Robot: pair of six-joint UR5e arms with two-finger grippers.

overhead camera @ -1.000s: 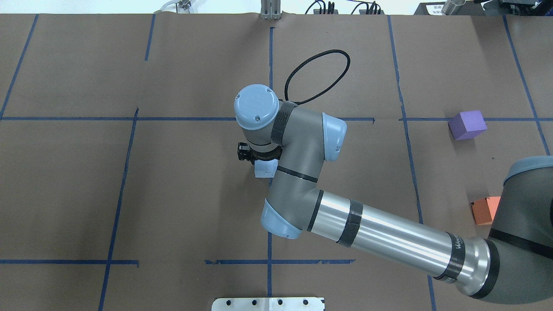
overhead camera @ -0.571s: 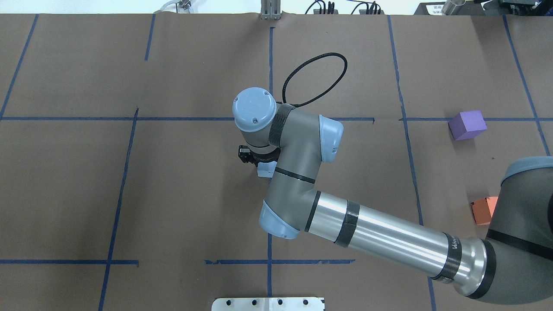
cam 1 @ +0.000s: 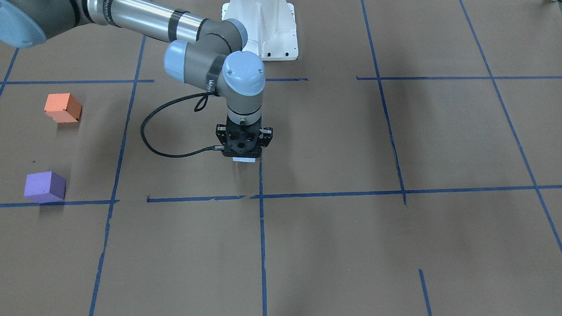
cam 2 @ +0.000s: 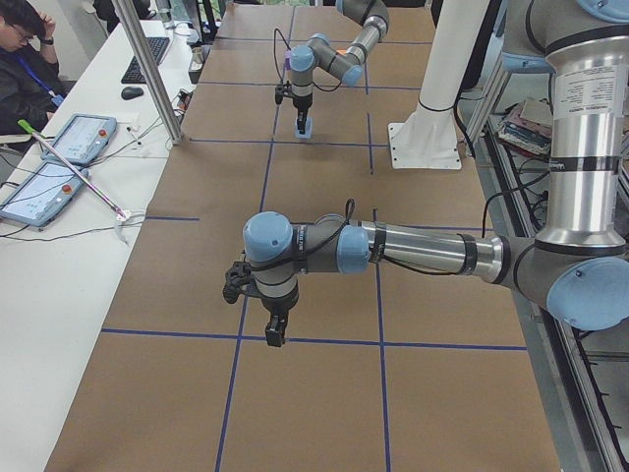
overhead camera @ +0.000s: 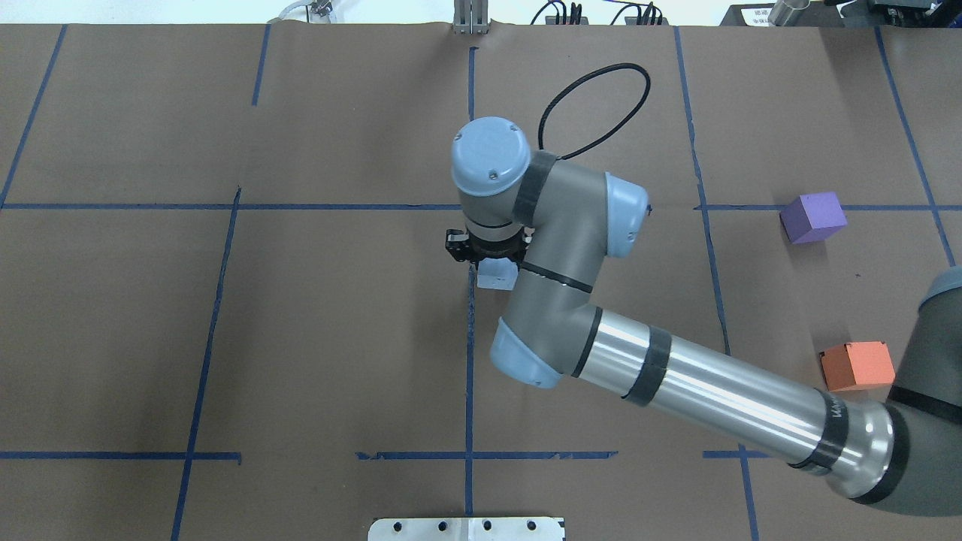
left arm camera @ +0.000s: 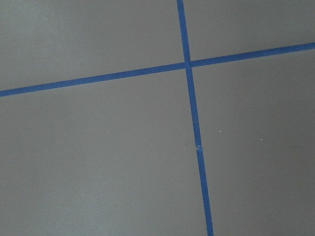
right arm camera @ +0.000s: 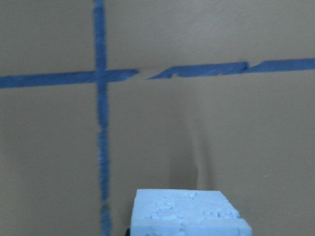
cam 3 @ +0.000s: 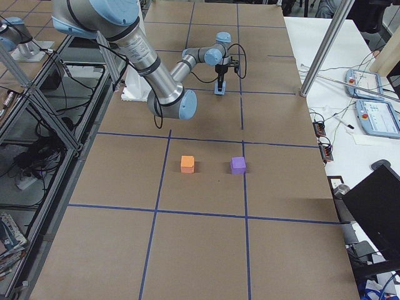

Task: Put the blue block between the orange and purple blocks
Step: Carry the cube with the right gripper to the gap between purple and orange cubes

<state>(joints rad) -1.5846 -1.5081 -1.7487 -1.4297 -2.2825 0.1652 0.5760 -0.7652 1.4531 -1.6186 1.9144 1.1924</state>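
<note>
right gripper [cam 1: 243,153] is clamped on the blue block [overhead camera: 497,277] at mid-table, just beside a tape line [overhead camera: 470,361] and well apart from the purple block [overhead camera: 813,216] and orange block [overhead camera: 857,365]. left gripper [cam 2: 272,332]: i cannot tell how wide it is. forearm lettering [overhead camera: 833,409] is too small to read.

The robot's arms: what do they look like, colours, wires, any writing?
The right arm and left arm share shiny silver tubes, grey joint housings, pale blue round caps and black bands. A black cable loops beside the right wrist. The right gripper and left gripper are black. White band lettering is unreadable.
</note>
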